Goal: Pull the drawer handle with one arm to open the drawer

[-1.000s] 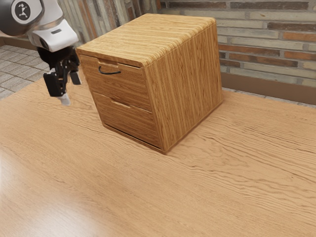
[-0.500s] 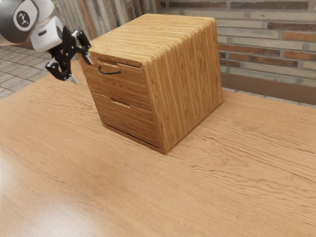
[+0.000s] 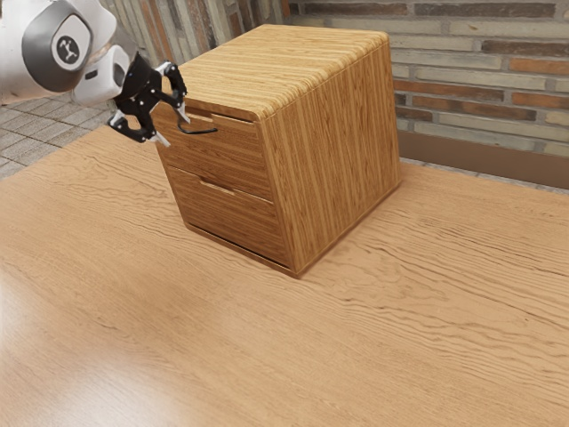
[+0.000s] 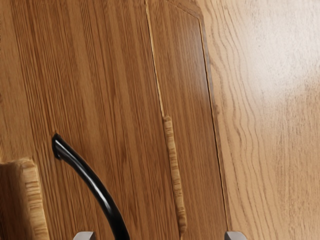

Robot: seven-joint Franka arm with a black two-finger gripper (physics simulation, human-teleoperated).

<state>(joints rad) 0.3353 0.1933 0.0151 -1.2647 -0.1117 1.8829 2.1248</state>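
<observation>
- The black two-finger end effector has swung up from a downward-pointing pose off to one side of the light-wood two-drawer cabinet. It now faces the front of the cabinet's upper drawer.
- That closes most of the approach. The thin black curved handle sits directly ahead of the end effector, just off its fingertips, where a second ago it was well apart from them.
- The end effector is released, with its fingers spread wide and nothing clamped. In the wrist view the handle runs down toward one grey fingertip, passing just inside it and far from the other.
- My judgement is that the grasp is still to come — a little more advance, then closing across the bar.
- The handle's long axis runs across the width of the drawer front, level with the wooden counter, and both ends are fixed into the wood. Its bow stands out from the panel toward the end effector, so the fingers seem to bracket it across its thin section.
- The upper drawer looks flush with the lower drawer beneath it, so it appears shut. The pull will have to come straight back along the end effector's own approach line — away from the cabinet.
</observation>
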